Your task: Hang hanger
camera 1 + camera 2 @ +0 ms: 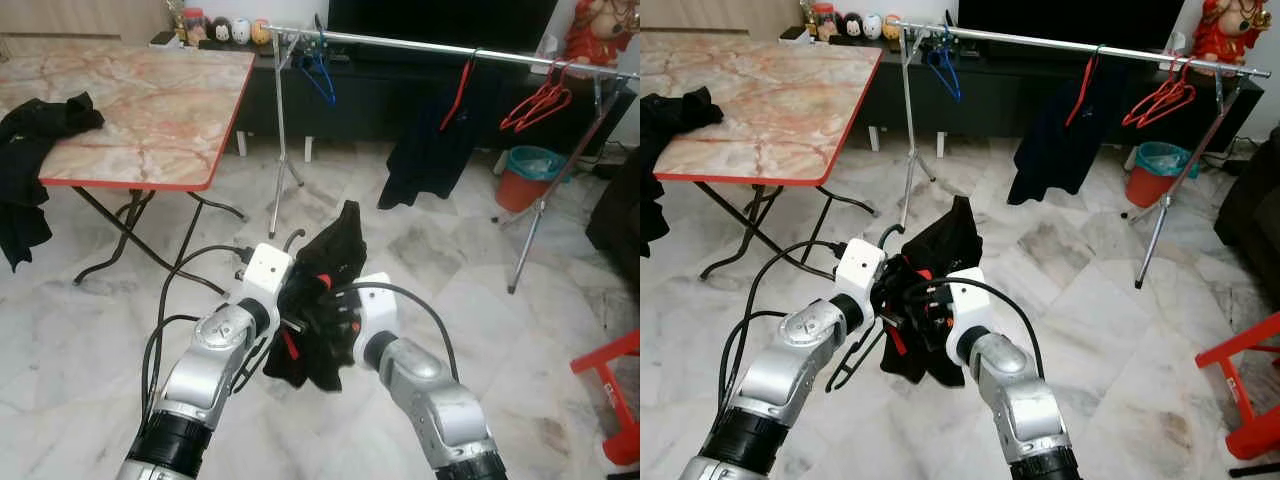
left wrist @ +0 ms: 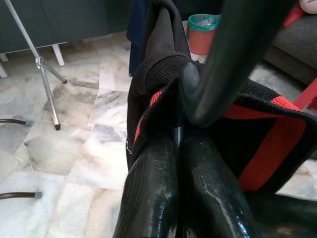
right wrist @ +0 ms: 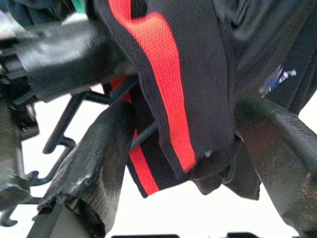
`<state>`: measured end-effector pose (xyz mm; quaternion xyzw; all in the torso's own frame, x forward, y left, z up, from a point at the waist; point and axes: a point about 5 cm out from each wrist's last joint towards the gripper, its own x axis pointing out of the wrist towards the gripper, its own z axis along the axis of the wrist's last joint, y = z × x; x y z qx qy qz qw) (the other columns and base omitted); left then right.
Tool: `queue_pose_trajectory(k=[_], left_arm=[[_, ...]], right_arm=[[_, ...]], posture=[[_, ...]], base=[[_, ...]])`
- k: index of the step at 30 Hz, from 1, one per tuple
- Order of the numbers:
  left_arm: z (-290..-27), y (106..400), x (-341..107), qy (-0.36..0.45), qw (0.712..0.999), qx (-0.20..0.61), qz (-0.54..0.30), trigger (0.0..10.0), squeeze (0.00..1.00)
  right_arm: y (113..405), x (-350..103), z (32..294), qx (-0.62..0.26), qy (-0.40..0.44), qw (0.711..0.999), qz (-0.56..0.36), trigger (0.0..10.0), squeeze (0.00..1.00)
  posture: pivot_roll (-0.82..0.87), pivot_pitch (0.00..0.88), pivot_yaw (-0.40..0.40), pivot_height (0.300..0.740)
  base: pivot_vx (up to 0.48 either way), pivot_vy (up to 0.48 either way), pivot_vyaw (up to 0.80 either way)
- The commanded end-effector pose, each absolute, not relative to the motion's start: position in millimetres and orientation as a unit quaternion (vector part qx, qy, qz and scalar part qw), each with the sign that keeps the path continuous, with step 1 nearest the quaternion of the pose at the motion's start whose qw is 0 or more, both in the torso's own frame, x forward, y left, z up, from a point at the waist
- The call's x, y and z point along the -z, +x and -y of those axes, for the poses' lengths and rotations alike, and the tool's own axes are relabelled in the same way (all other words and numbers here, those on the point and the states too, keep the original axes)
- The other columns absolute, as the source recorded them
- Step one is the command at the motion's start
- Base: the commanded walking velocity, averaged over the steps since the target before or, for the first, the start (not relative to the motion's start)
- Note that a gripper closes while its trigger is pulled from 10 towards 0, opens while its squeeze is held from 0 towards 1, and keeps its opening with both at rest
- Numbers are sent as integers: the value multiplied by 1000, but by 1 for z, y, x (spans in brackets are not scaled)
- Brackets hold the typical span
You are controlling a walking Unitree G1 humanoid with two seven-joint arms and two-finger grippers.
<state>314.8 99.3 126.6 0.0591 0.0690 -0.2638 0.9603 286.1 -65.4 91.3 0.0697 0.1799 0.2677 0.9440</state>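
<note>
I am holding a black garment [image 1: 325,300] with red trim up in front of me, between my two arms, above the marble floor [image 1: 440,270]. My left gripper [image 2: 181,124] is clenching it: its jaws are pressed together on the ribbed collar, with a black hanger [image 3: 74,124] running through the cloth. My right gripper [image 3: 188,148] is not yet grasping the garment, its jaws spread around a fold of the red-striped fabric, one finger [image 3: 94,158] lying beside the hanger's wire.

The rail [image 1: 450,45] is standing well ahead of me, carrying a blue hanger [image 1: 320,75], a dark garment on a red hanger [image 1: 430,140] and a bunch of red hangers [image 1: 540,100]. To my left a folding table [image 1: 140,100] with a red edge is bearing more black clothing [image 1: 40,130] at its near corner. An orange-red bin [image 1: 528,165] is sitting behind the rail's far leg.
</note>
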Motion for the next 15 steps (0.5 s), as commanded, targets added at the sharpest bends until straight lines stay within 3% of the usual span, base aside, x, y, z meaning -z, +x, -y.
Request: queue_pose_trajectory(k=[1, 6, 15], left_arm=[[-97, 318, -139, 55, 962, 266, -35, 10000, 0], [-94, 310, -137, 61, 949, 309, -35, 10000, 0], [-97, 293, -118, 98, 912, 388, -86, 10000, 0]], right_arm=[[290, -103, 66, -272, 73, 948, -147, 10000, 0], [292, -113, 73, -283, 57, 951, -111, 10000, 0], [317, -127, 121, -253, -47, 963, -75, 10000, 0]], posture=[[115, 0, -53, 740], [111, 0, -51, 740], [103, 0, -50, 740]], base=[[0, 0, 0], [0, 0, 0], [0, 0, 0]])
